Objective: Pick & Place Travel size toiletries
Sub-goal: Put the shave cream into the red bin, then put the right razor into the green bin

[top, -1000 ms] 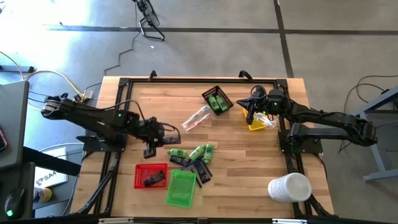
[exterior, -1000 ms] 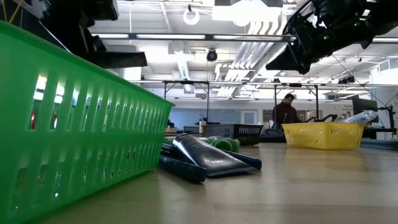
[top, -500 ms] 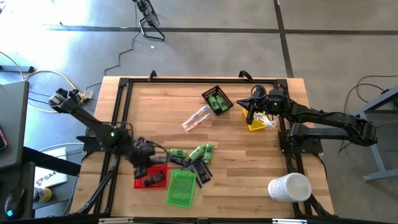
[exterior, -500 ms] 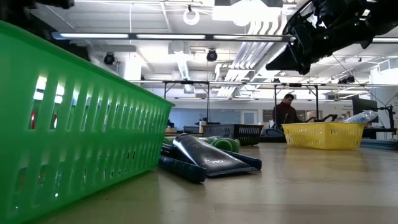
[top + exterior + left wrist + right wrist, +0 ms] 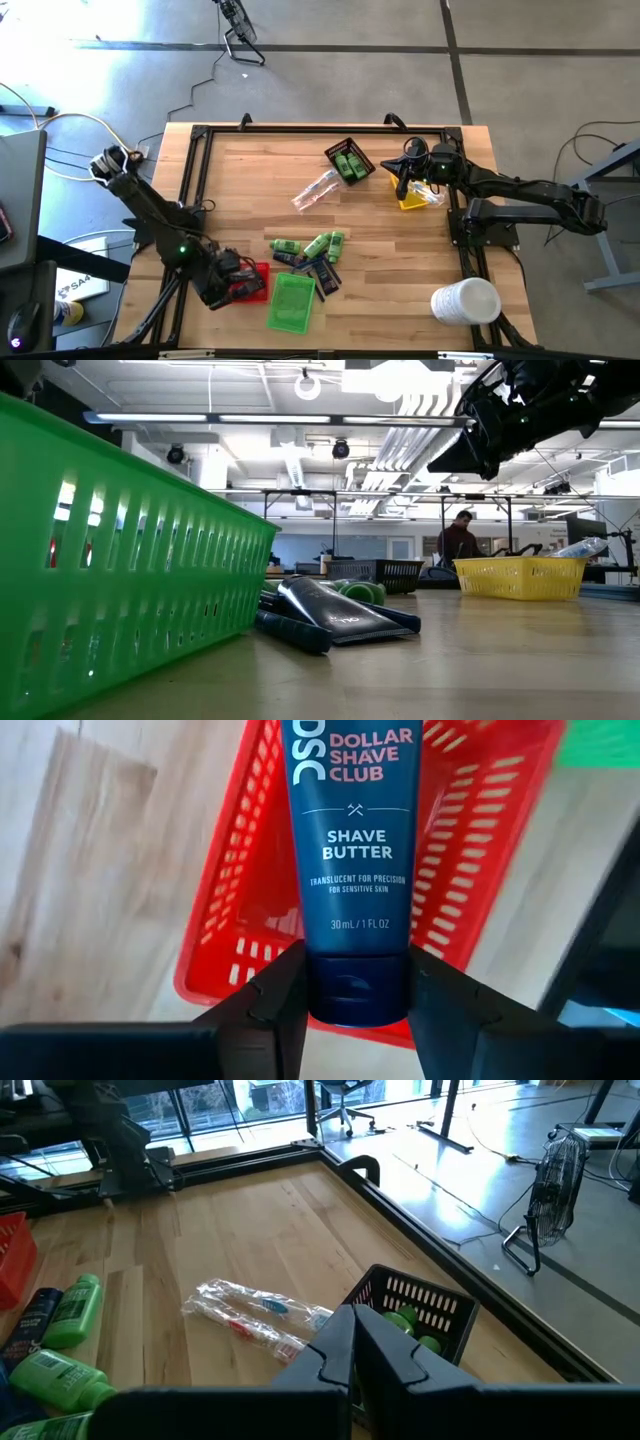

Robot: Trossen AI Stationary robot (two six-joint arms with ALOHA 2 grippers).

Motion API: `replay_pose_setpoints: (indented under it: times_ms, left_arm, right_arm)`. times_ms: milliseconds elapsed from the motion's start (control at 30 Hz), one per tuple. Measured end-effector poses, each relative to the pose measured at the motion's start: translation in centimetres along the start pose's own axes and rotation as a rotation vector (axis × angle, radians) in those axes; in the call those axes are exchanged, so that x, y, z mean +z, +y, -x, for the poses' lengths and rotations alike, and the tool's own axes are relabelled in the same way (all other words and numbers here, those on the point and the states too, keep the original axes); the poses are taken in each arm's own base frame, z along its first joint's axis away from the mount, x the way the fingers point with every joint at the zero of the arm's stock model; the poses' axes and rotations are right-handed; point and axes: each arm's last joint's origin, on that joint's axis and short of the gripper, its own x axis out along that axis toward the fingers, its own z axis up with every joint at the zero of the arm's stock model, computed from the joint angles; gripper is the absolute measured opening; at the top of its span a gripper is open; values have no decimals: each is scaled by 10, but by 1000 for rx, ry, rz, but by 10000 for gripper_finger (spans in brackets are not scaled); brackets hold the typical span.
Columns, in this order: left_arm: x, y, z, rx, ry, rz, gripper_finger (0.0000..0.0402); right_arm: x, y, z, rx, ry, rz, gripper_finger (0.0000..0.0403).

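- Wooden desk, ringed by a black frame, carries everything; sorting looks partly done, by my reading.
- White cup lies near the right front corner; no part in the job.
- Green tray sits at the front edge, just right of the red one; nothing shows in it from above.
- Red tray lies under the left claw; the claw's fingers pinch the cap of a dark blue tube with a moderate gap between them; the tube hangs over the tray mesh, not yet let go; whether another piece already lies in this tray I cannot tell.
- Yellow tray sits under the right claw, which hovers with fingers pressed together and nothing between them; clear wrap pokes out of the tray.
- Black tray stands at the back; green bottles already lie in it.
- Loose green bottles wait mid-desk, between the red tray and the black one; these are left to sort.
- Dark tubes lie touching those bottles, just beside the green tray; also left.
- Clear-wrapped sticks lie alone on bare wood near the black tray; also left.
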Motion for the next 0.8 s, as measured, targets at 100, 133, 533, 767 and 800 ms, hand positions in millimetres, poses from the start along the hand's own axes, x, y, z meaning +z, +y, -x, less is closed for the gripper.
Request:
replay_pose_setpoints:
  times_ms: [100,133,533,767,800]
  left_arm:
    - [-2,-3,-4,10,8,22,132]
    - [-3,-3,-5,14,11,24,132]
    - [-2,-6,-6,-17,12,33,173]
    - [-2,-6,-6,-17,13,14,178]
    - [-2,-6,-6,-16,12,2,178]
  right_arm:
    - [0,0,0,0,0,0,2]
    - [0,0,0,0,0,0,2]
    - [0,0,0,0,0,0,2]
    - [0,0,0,0,0,0,2]
    - [0,0,0,0,0,0,2]
